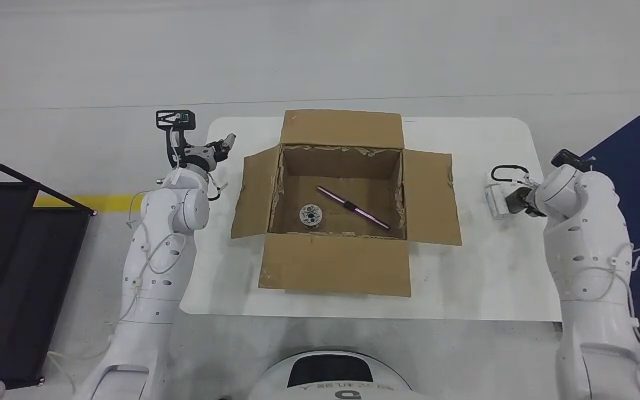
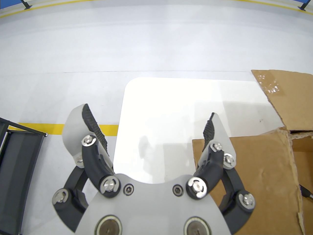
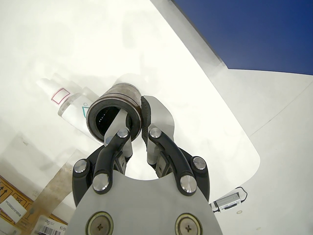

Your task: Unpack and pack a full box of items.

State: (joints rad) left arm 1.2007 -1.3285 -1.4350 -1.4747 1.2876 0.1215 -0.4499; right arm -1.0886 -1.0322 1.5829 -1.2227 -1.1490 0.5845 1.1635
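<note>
Unpacking seems mostly done: just a pen (image 1: pixel 352 207) and a small round part (image 1: pixel 312 214) lie in the box (image 1: pixel 335 268) mid-table, the right gripper (image 3: pixel 132 116) pinches a metal sleeve (image 3: pixel 115 99) by the table's (image 1: pixel 480 290) right edge, and the left gripper (image 2: pixel 149 123) gapes empty at the left edge.

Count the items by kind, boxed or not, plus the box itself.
Cardboard box: 1
Pen, in the box: 1
Round metal part, in the box: 1
Metal sleeve, held by the right gripper: 1
White tube, outside the box: 1
Total: 5
</note>
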